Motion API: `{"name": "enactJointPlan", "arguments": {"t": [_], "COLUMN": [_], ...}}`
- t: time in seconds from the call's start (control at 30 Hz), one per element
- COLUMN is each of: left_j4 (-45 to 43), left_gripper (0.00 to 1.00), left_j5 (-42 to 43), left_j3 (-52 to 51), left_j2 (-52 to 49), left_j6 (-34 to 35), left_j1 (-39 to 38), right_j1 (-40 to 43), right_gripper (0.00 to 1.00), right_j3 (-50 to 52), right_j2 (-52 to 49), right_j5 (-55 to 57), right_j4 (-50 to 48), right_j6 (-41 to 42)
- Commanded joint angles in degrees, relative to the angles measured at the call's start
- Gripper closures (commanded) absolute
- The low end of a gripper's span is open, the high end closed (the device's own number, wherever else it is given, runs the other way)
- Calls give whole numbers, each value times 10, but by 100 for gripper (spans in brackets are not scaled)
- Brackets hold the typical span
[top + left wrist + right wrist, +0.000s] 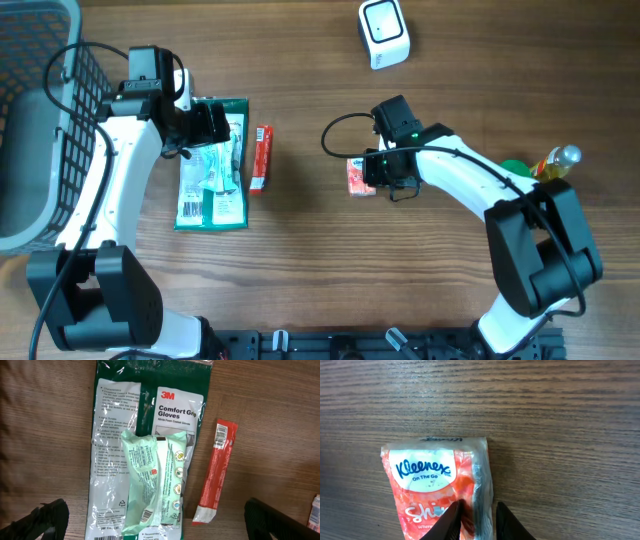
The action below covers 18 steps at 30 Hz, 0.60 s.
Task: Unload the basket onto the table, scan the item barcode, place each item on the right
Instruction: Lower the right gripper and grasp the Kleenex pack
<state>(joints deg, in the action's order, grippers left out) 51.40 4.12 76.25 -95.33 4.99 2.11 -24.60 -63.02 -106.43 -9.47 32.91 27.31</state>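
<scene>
Right hand [477, 507] straddles an edge of the Kleenex pack [427, 475] — left hand [155, 510] spread wide.

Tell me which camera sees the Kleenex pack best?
The right wrist view. The Kleenex pack is big there and its name is readable. Overhead shows it small, partly under the right gripper. The left wrist view shows only a sliver at its edge that may be it.

Overhead looks straight down on the table [300, 260]; each wrist view looks down closely at part of it.
</scene>
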Motion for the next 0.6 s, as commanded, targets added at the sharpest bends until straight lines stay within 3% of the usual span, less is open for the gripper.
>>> {"name": "enactJointPlan", "arguments": {"t": [0.0, 0.1, 0.17, 0.3, 0.57], "left_j4": [0, 0, 0, 0, 0], "left_gripper": [0, 0, 0, 0, 0], "left_j5": [-3, -3, -3, -3, -3], "left_j3": [6, 6, 6, 6, 6], "left_j2": [7, 7, 7, 7, 7], "left_j6": [-1, -1, -1, -1, -1], "left_j1": [3, 3, 3, 3, 3], "right_j1": [1, 1, 1, 20, 136], "right_gripper": [76, 82, 96, 96, 96], "right_j3": [8, 8, 8, 6, 6], "right_j2": [-41, -44, -44, -24, 35], "right_j5": [-29, -34, -38, -98, -563], "right_j4": [-9, -12, -12, -10, 22], "right_j6": [14, 14, 14, -28, -242]}}
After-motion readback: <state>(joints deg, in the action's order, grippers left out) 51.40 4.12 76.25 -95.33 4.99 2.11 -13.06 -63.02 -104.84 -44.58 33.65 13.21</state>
